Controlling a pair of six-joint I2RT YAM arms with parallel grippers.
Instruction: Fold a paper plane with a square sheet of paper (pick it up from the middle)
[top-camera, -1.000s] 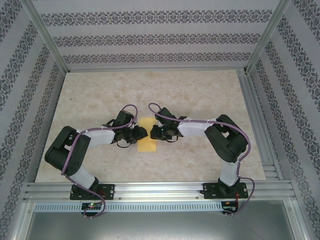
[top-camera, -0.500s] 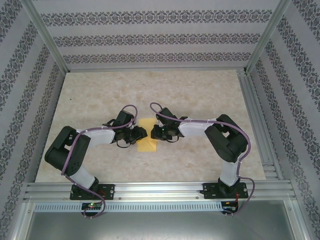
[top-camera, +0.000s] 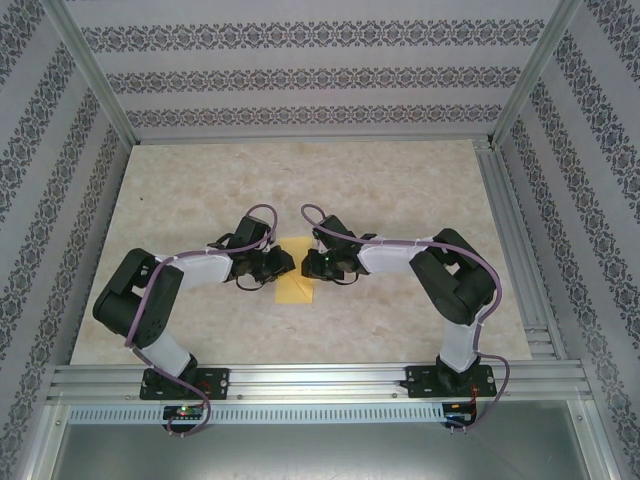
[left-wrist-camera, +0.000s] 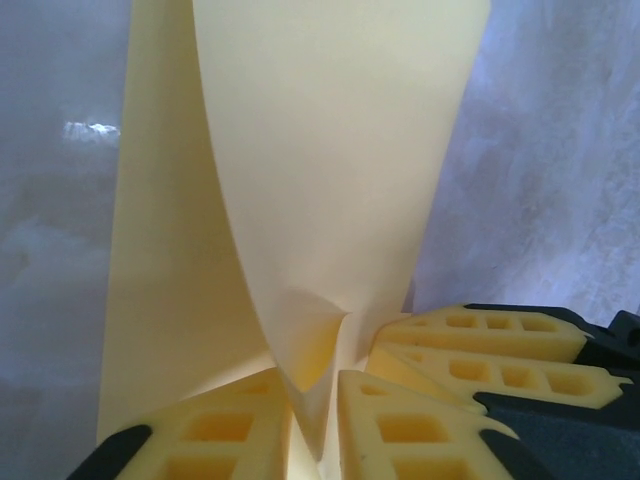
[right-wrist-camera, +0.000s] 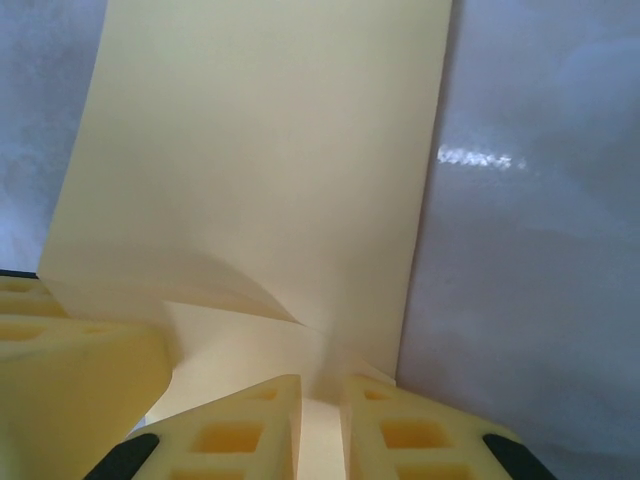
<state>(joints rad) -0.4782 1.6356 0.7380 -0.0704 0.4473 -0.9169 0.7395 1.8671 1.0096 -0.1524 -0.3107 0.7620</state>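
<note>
square sheet of paper (left-wrist-camera: 330, 180) sits mid-table (top-camera: 400, 200), between both arms; pale yellow, plain, looks folded narrow, one layer curling up off the lower one; left gripper (left-wrist-camera: 315, 425) nearly closed, pinching that lifted layer's edge; right gripper (right-wrist-camera: 320, 420) likewise nipped on the opposite edge; my read: opposing pinches keep the layers aligned for creasing
</note>
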